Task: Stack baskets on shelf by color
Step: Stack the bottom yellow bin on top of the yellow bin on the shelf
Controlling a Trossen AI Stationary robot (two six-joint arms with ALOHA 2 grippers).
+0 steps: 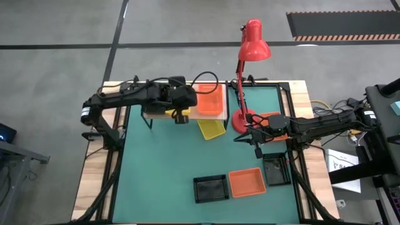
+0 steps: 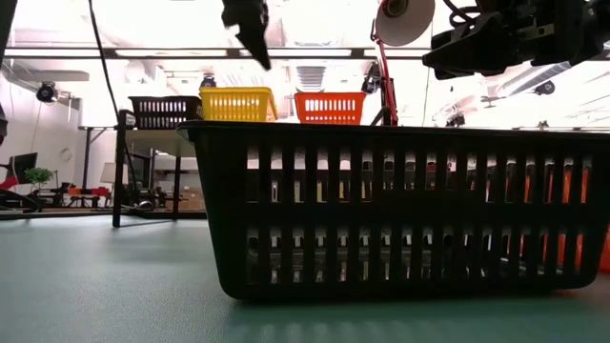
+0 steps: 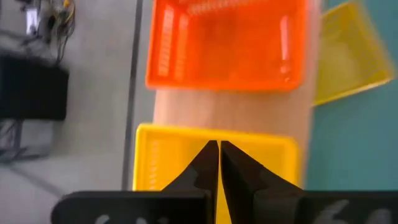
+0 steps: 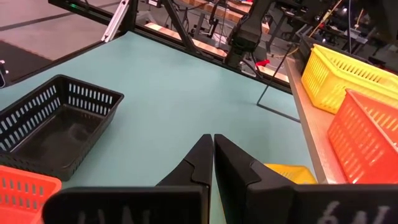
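Nearest the low camera sits a black mesh basket (image 2: 405,210) on the green table (image 1: 162,169), with an orange basket (image 1: 245,182) and another black one beside it. Farther back, a yellow basket (image 1: 211,129) lies just off the shelf (image 3: 230,112), which holds yellow and orange baskets. Both grippers, left (image 3: 219,163) over the shelf and right (image 4: 213,160) mid-table, are pinched closed and empty (these baskets look light, stiff and slippery; pinch a rim wall).

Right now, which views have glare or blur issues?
Low view: bright backlit room, so the near black plastic mesh basket reads as a silhouette. Left wrist view: the orange plastic mesh basket and yellow plastic mesh basket are soft-edged. High view: even light, no glare.
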